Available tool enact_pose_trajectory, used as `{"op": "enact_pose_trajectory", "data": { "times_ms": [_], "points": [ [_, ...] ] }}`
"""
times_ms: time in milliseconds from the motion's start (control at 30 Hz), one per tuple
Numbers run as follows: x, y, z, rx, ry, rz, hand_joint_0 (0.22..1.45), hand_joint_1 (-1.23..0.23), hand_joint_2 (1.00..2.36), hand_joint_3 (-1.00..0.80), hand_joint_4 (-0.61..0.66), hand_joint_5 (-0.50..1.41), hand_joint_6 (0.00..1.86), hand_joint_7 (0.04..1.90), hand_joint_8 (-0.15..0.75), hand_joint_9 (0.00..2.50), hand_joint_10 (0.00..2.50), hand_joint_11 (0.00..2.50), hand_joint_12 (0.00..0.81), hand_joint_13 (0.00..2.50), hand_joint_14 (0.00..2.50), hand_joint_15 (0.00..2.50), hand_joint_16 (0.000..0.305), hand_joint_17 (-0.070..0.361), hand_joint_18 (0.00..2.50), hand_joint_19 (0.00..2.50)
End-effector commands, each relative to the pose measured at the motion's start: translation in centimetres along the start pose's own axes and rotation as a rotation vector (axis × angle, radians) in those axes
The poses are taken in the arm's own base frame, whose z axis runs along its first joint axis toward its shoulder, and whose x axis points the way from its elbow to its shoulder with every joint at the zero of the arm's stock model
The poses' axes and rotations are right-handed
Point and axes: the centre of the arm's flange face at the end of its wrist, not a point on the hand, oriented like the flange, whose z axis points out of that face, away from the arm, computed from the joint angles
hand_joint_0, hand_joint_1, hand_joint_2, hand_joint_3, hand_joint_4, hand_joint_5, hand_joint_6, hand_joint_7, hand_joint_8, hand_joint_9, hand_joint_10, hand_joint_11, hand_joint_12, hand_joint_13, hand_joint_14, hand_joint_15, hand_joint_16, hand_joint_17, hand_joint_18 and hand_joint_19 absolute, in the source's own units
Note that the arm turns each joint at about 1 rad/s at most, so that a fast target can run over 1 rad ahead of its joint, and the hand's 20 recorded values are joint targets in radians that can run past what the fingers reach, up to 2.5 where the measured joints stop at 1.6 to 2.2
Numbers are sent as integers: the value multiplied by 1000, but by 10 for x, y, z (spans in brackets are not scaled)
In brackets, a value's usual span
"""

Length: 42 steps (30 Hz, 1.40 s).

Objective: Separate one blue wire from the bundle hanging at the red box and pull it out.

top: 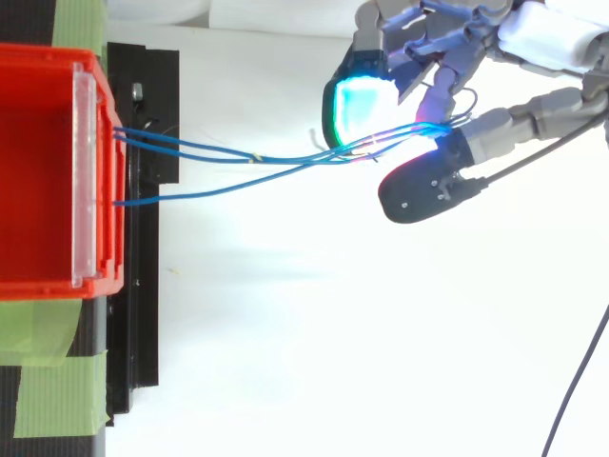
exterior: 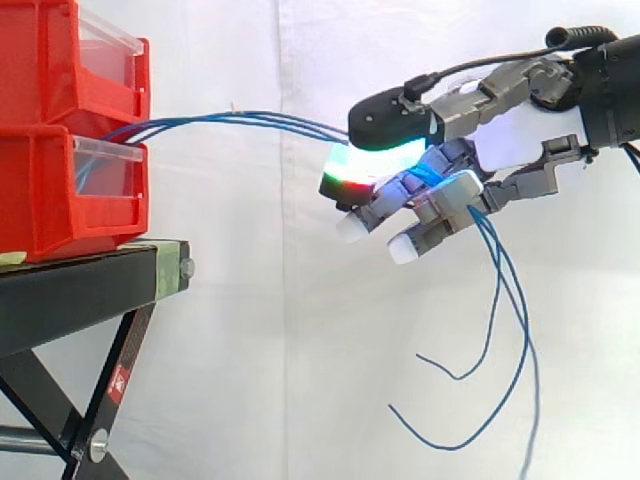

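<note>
Setting: white curtain (exterior: 250, 350) behind; a black stand (exterior: 70, 290) at the left with green tape (top: 57, 400) on its top.

Bins: two red bins stacked on the stand, the upper bin (exterior: 40, 60) sitting directly on the lower bin (exterior: 40, 210). Each has a clear front panel (exterior: 100, 165).

Task item: blue wires (exterior: 250, 120), several strands. They come out at the front of the bins near the clear panel of the lower one. From there they run roughly level through the air to the right, well clear of the stand.

Wire layout, top view: the strands (top: 238, 157) leave the bin front apart from one another. They draw together into one bundle just before the hand.

Hand: enters from the right in the side view, palm (exterior: 520, 135) at about the height of the upper bin.

Hand state: partly open. The wire bundle passes between a dark pad (exterior: 385, 120) above and a pad glowing cyan-green (exterior: 350, 170) below. The other fingers are curled under, tips white.

Number of strands pinched: count unclear.

Loose ends: several blue tails (exterior: 500, 330) drop from under the curled fingers and hang free, two curving left at their tips.
</note>
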Motion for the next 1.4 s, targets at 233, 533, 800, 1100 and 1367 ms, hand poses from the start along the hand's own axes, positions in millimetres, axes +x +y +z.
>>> {"op": "enact_pose_trajectory", "data": {
  "times_ms": [233,533,800,1100,1367],
  "points": [
    [0,0,0,0,1,0,574,-748,1010,-388,254,-255,840,1113,313,598,15,715,320,1336,330,1400,60,134,572,688],
    [0,0,0,2,4,-1,524,-750,1005,-436,264,-253,838,1126,323,602,16,728,337,1343,323,1383,63,141,586,700],
    [0,-1,-1,6,4,-1,496,-736,1003,-473,272,-252,836,1128,336,612,17,726,348,1340,351,1352,65,146,597,703],
    [0,-1,-1,9,5,-4,560,-714,1011,-368,256,-243,836,1122,328,653,18,713,316,1365,279,1403,60,135,597,706],
    [0,-1,-1,10,3,-4,604,-667,1018,-285,248,-237,844,1121,325,686,19,725,308,1398,257,1422,58,130,619,708]
  ]
}}
